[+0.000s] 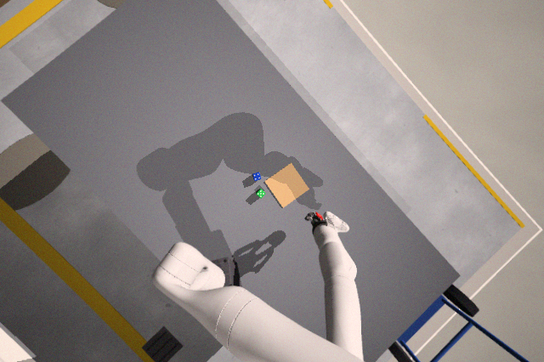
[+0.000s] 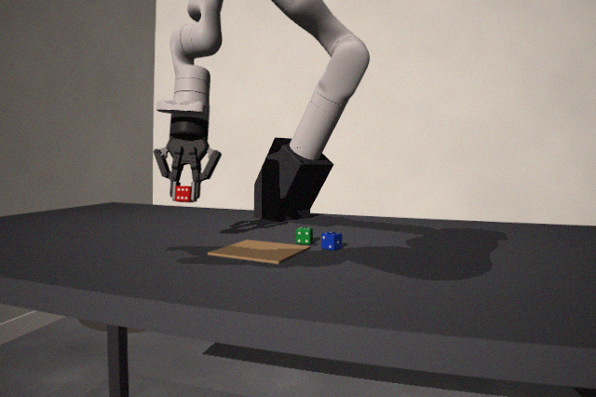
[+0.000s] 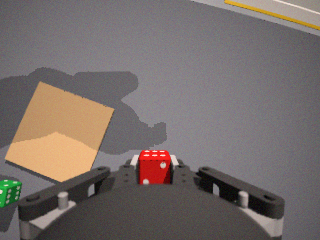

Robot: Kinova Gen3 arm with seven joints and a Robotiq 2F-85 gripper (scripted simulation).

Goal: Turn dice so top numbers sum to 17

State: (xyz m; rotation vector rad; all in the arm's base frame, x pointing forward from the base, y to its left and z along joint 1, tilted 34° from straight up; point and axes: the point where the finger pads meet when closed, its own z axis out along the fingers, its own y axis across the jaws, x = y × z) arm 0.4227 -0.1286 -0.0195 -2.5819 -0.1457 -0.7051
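My gripper (image 2: 182, 193) is shut on a red die (image 2: 182, 193) and holds it well above the table, off to one side of the tan mat (image 2: 259, 250). The red die also shows in the wrist view (image 3: 155, 167) between the fingers and in the overhead view (image 1: 319, 216). The mat lies flat with no die on it (image 1: 286, 184) (image 3: 60, 131). A green die (image 2: 304, 235) (image 1: 260, 193) (image 3: 9, 192) and a blue die (image 2: 331, 240) (image 1: 257, 176) rest on the table just beside the mat's edge.
The arm's black base (image 2: 291, 181) stands behind the mat. The arm's large shadow falls over part of the mat. The table edge runs along the front (image 2: 289, 330).
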